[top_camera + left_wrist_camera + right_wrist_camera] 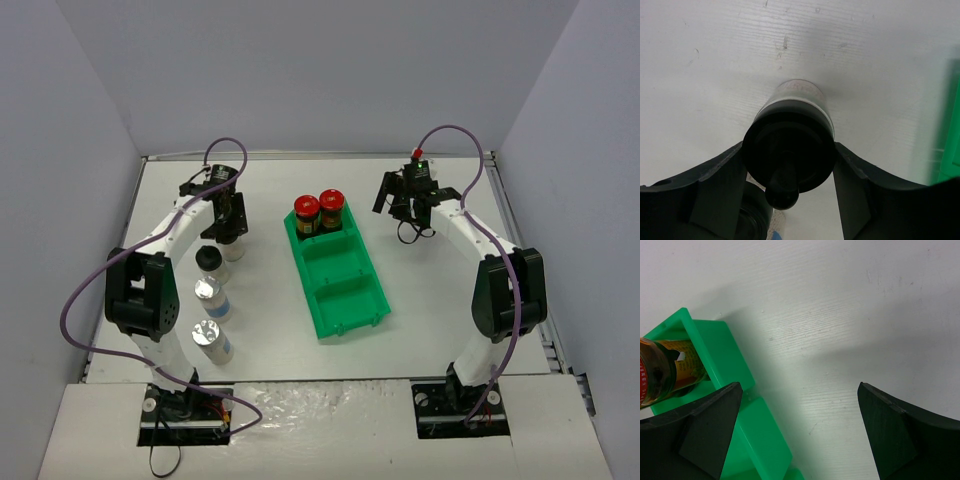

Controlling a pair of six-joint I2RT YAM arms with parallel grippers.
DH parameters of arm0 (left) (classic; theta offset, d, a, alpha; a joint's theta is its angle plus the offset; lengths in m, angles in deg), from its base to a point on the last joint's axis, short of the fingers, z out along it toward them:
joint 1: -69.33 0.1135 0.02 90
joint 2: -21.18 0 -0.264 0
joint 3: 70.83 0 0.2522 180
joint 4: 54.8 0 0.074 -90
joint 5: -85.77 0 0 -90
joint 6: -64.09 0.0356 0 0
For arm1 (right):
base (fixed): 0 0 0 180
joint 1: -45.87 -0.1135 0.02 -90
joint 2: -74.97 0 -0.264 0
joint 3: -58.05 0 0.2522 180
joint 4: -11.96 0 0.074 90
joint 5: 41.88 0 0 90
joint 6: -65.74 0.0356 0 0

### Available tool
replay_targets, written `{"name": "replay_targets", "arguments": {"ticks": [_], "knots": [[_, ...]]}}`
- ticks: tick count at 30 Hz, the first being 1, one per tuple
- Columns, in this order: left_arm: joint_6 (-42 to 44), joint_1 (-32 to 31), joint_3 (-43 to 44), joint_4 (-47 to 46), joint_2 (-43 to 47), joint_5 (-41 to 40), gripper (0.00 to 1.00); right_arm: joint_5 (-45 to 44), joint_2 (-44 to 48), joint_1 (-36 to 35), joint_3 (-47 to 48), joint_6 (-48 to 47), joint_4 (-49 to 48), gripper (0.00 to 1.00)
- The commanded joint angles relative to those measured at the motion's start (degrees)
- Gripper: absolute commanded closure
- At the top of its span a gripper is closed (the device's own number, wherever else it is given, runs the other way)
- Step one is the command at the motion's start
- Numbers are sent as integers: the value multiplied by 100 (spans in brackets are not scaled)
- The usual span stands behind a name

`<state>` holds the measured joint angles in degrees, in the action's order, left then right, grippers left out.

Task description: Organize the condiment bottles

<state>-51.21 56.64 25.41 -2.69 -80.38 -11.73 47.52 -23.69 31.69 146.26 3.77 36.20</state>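
Note:
My left gripper [232, 226] is shut on the black cap of a pale condiment bottle [796, 102] that stands on the table; both fingers press the cap's sides in the left wrist view. A second black-capped bottle [209, 262] stands just beside it. Two silver-capped bottles [210, 296] [209, 337] stand nearer along the left arm. Two dark jars with red caps [307, 212] [332, 206] sit in the far compartment of the green bin [350, 300]. My right gripper [800, 412] hangs open over bare table, right of the bin, nothing between its fingers.
The bin's middle and near compartments hold nothing. In the right wrist view the bin's corner [722, 352] and one red-capped jar [662, 372] lie left of the fingers. Grey walls enclose the table on three sides.

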Motion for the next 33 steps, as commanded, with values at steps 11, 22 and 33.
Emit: {"name": "replay_targets", "arguments": {"ticks": [11, 22, 33], "knots": [[345, -59, 121, -880, 630, 241, 100, -45, 216, 2, 43, -8, -213, 2], [814, -199, 974, -1066, 736, 449, 100, -34, 266, 2, 100, -17, -204, 3], [1257, -1238, 1647, -558, 1188, 258, 100, -75, 268, -1, 115, -20, -201, 3]]}}
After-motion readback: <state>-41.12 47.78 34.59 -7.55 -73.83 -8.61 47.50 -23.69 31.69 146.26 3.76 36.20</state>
